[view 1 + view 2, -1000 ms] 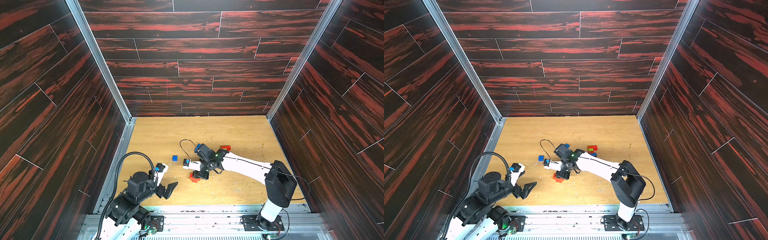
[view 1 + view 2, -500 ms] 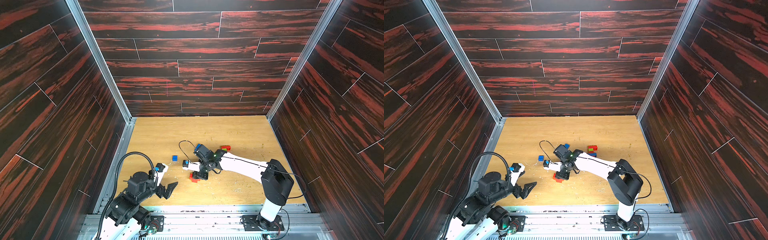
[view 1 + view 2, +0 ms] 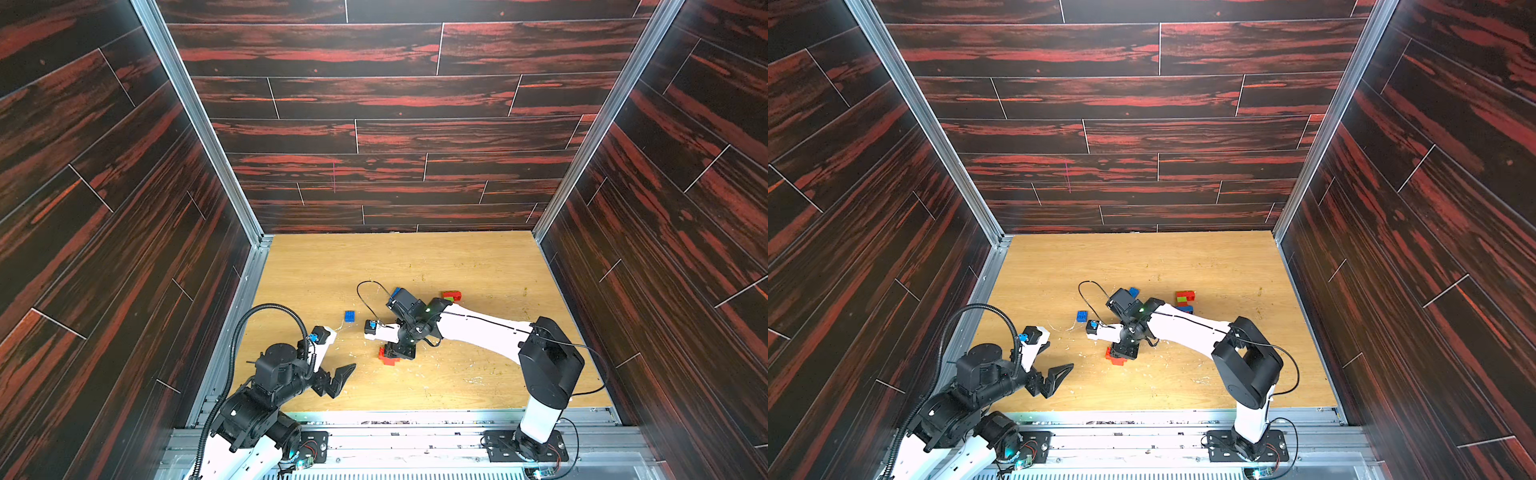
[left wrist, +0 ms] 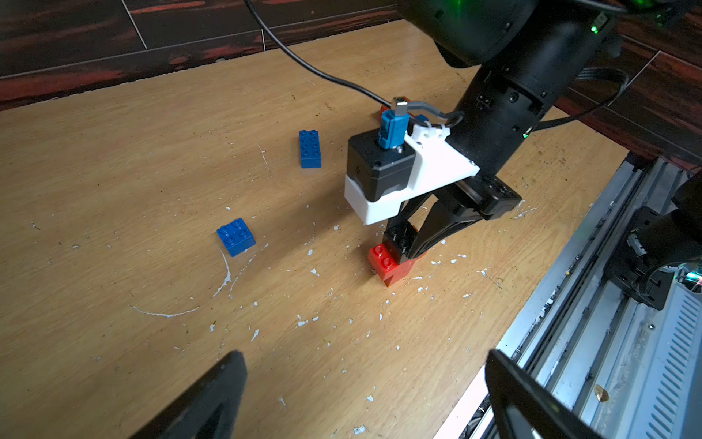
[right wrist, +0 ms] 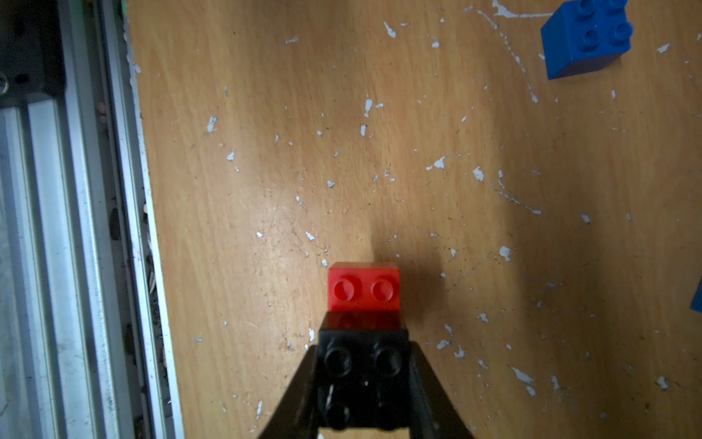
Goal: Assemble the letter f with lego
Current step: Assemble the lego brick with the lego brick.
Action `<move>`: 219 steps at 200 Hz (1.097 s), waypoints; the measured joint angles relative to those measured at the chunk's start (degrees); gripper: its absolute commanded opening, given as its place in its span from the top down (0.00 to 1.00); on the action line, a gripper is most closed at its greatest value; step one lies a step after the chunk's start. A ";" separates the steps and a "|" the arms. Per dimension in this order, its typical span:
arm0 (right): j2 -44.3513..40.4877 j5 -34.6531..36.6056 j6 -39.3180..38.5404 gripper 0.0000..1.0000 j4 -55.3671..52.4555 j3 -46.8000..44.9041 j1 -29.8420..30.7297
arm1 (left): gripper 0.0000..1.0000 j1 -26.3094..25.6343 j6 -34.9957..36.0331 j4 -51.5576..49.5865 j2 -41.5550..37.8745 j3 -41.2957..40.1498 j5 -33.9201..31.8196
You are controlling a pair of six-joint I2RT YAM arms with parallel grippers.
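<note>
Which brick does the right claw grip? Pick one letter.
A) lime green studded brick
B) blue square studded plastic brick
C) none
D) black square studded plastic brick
D: in the right wrist view the right claw pinches the black square studded plastic brick from both sides, over a red studded plastic brick.

We see a tabletop (image 5: 266,152) of pale wood grain, matt, scratched and flecked with white chips. The red brick (image 5: 363,289) is smooth, glossy plastic. The black brick (image 5: 362,365) shines in the same way, and so does the blue brick (image 5: 585,38). The rail (image 5: 76,228) is dull grey metal, dusty in its grooves. The walls (image 3: 374,99) look like dark, red-streaked wood panels with a slight sheen.
</note>
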 measured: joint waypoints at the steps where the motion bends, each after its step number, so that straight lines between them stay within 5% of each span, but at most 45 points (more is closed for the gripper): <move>1: 0.00 -0.02 0.00 0.68 0.00 0.00 -0.02 | 0.00 -0.02 0.00 0.00 0.00 0.00 0.00; 219: -1.84 -1.99 0.48 0.68 6.03 -5.22 -0.76 | 0.00 -0.04 -0.02 0.02 0.00 0.00 -0.39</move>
